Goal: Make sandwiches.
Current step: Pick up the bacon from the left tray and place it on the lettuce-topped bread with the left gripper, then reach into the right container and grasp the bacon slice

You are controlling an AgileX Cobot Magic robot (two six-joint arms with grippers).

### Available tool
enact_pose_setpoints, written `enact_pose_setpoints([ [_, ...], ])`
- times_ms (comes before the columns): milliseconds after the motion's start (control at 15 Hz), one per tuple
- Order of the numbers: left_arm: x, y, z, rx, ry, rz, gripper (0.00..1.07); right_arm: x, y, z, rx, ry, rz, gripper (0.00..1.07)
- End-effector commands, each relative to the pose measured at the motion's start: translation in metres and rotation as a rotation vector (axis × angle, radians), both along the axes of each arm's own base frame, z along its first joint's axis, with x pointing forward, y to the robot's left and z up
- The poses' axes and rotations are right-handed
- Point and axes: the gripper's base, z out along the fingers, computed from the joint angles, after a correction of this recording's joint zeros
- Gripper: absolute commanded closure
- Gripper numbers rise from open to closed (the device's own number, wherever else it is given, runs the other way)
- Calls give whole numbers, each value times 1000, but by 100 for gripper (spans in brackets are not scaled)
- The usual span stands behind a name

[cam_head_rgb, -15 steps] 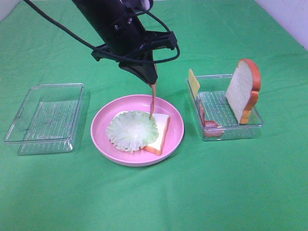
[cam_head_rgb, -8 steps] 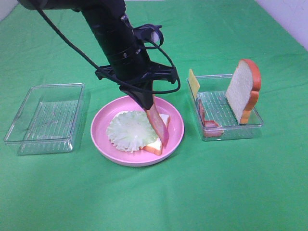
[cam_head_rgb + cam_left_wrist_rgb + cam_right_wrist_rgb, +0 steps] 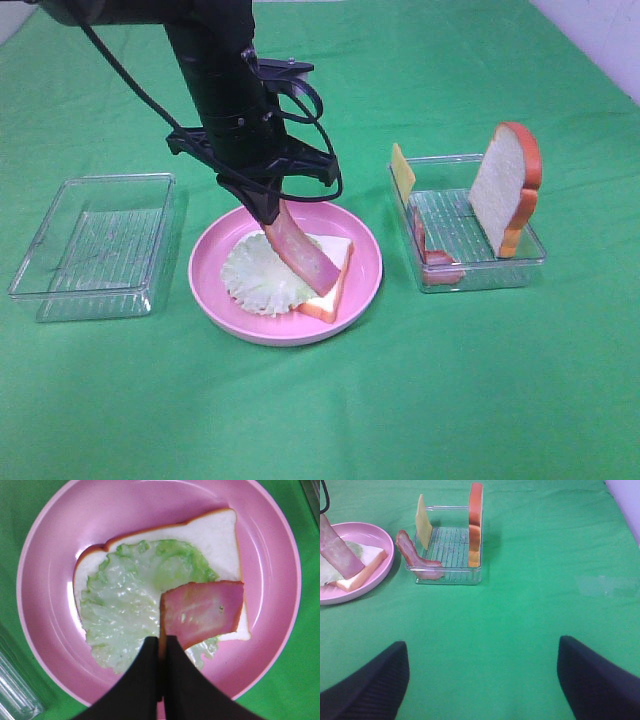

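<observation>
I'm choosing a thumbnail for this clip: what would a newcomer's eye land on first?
The black left gripper, pinching a pink bacon strip that slants down over the lettuce and bread slice on the pink plate mid-table. Next, the clear tray to its right, with an upright bread slice, a cheese slice and another bacon strip.

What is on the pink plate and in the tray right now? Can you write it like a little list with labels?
Plate: flat bread slice with lettuce on top
Left pincer: shut on a tilted bacon strip, low end down on the bread slice
Right pincer: open, over bare green cloth
Tray: standing bread, cheese, spare bacon
Not yet stacked: cheese, standing bread
</observation>
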Motion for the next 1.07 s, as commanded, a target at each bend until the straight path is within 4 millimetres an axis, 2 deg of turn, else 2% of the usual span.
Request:
enact_pose_setpoints([
  [67, 0, -1, -1, 5, -2, 2, 86, 0, 0, 0, -8, -14, -1, 30],
  [133, 0, -1, -1, 4, -3, 2, 59, 0, 0, 0, -8, -14, -1, 30],
  [200, -1, -1, 0, 6, 0, 3, 41, 0, 0, 0, -8, -14, -1, 30],
  [267, 0, 0, 0, 7, 1, 3, 30, 0, 0, 0, -8, -14, -1, 30],
  [333, -1, 1, 0, 21, 9, -6, 25, 0, 0, 0, -8, -14, -1, 30],
  [467, -3, 6, -1, 72, 23, -30, 25, 0, 0, 0, -8, -14, -1, 30],
  [600, -7, 18, -1, 202, 68, -57, 25, 0, 0, 0, -8, -14, -1, 30],
  [733, -8, 27, 6, 282, 60, -25, 25, 0, 0, 0, -8, -14, -1, 30],
  [933, -15, 33, 46, 238, -24, 37, 25, 0, 0, 0, -8, -14, -1, 30],
  [1000, -20, 36, 67, 203, -61, 43, 26, 0, 0, 0, -8, -14, -1, 30],
  [1067, -37, 46, 115, 124, -152, 55, 26, 0, 0, 0, -8, -14, -1, 30],
])
